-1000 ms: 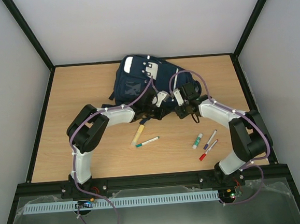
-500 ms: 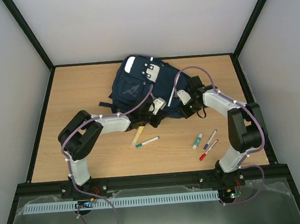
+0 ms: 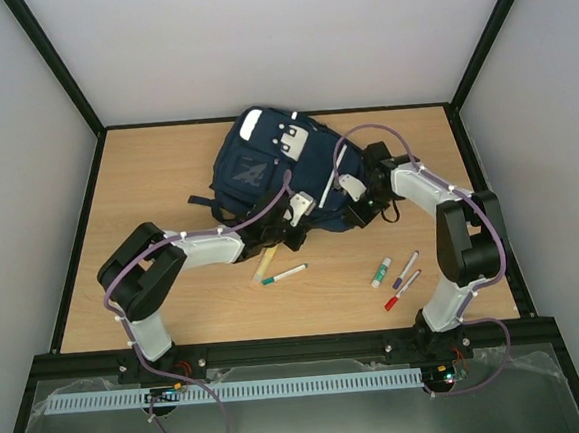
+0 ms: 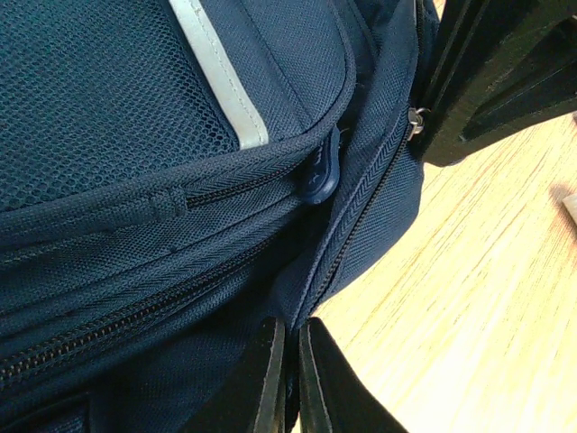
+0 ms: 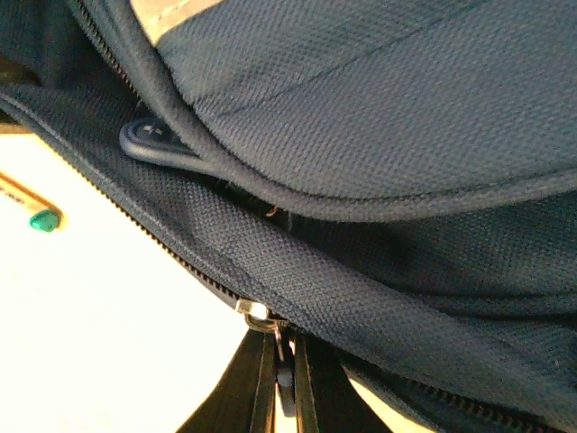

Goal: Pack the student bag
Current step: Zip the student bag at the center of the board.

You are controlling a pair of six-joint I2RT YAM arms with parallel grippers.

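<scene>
The student bag [image 3: 266, 168], navy with white stripes and a grey-white patch, lies at the back middle of the table. My left gripper [image 3: 290, 226] is at the bag's near edge. In the left wrist view, its jaws [image 4: 290, 343] are shut on a fold of the bag's fabric beside a zipper line [image 4: 361, 216]. My right gripper [image 3: 361, 201] is at the bag's right side. In the right wrist view, its jaws [image 5: 282, 361] are shut on the pull of a metal zipper slider [image 5: 255, 311]. A navy rubber pull tab [image 5: 153, 140] lies above it.
Pens lie on the wood in front of the bag: a yellow one [image 3: 266, 261], a white one with green ends [image 3: 284, 274], a green-capped one [image 3: 380, 273], a purple one [image 3: 406, 268] and a red one [image 3: 402, 291]. Black frame rails edge the table.
Both grippers have moved apart at the bag. The left arm's elbow has swung out to the left and lower. The right gripper has moved a little to the right.
</scene>
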